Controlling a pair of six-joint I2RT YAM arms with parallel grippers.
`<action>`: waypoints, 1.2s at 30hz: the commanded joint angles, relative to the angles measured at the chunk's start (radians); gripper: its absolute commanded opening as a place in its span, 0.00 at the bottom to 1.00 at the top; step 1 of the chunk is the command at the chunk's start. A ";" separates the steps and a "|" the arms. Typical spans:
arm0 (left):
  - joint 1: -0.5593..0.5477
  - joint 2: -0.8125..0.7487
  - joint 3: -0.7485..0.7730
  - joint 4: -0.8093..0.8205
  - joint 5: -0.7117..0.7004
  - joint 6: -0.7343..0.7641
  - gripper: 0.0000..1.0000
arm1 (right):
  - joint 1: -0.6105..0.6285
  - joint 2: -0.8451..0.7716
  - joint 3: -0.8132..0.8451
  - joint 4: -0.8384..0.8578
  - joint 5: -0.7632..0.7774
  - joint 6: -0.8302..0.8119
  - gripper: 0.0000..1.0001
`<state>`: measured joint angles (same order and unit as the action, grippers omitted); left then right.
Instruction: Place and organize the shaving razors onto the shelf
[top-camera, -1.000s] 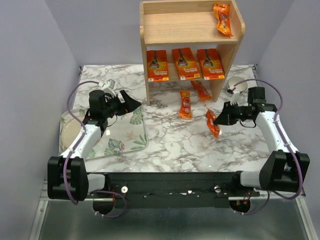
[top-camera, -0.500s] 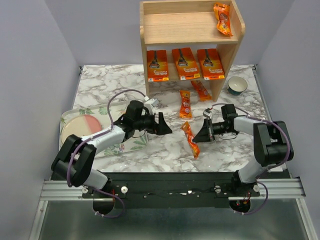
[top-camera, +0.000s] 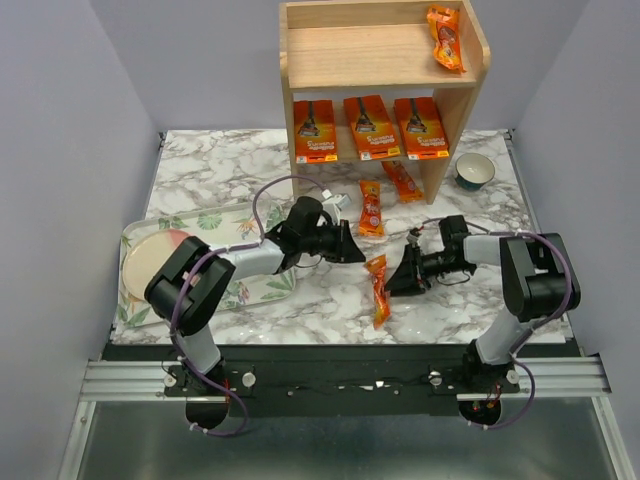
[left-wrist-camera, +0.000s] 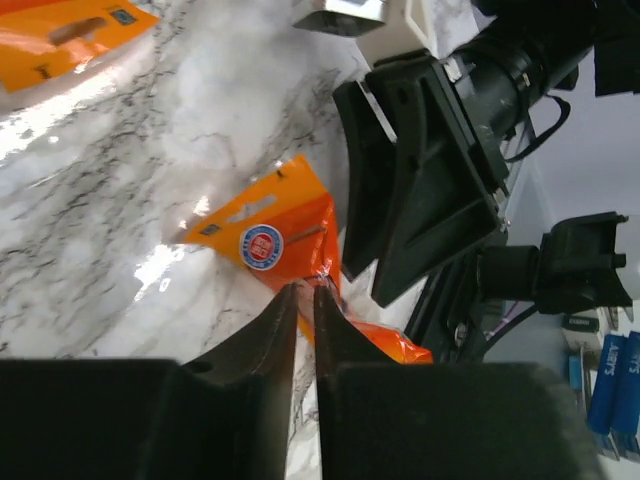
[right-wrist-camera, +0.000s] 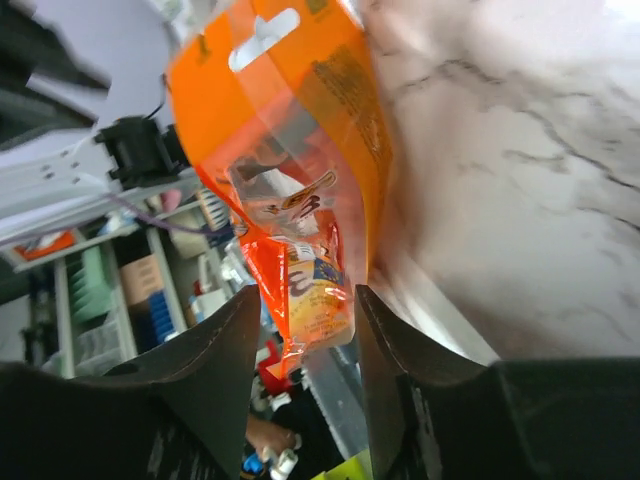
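The left claw (left-wrist-camera: 305, 292) is closing, empty, just beside the razor pack (top-camera: 378, 292) over the front-middle of the bench (top-camera: 250, 170), while the right claw (right-wrist-camera: 305, 300) is spreading open around it, apparently a handover toward the shelf (top-camera: 385, 48).

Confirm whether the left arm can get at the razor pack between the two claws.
Probably yes: the left claw is empty just beside one end of the razor pack, and the right claw stands open around its other end, not blocking.

Printing shows on the orange boxes on the shelf, and a "3" and a blurred round badge (left-wrist-camera: 262, 245) on one orange razor pack (left-wrist-camera: 290, 205).
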<state>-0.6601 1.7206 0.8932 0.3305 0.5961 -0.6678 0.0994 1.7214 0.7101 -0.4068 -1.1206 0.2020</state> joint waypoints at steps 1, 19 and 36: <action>-0.042 0.028 0.018 0.062 0.059 -0.019 0.13 | 0.000 -0.052 0.040 -0.061 0.200 0.010 0.52; -0.038 -0.223 0.003 -0.159 -0.055 0.184 0.20 | 0.350 -0.513 0.227 -0.316 0.906 0.154 0.50; 0.165 -0.340 -0.050 -0.195 -0.094 0.217 0.22 | 0.457 -0.299 0.135 -0.293 0.855 0.220 0.51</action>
<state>-0.5175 1.4471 0.8593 0.1726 0.5270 -0.4744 0.5507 1.3846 0.8555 -0.6830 -0.2840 0.3870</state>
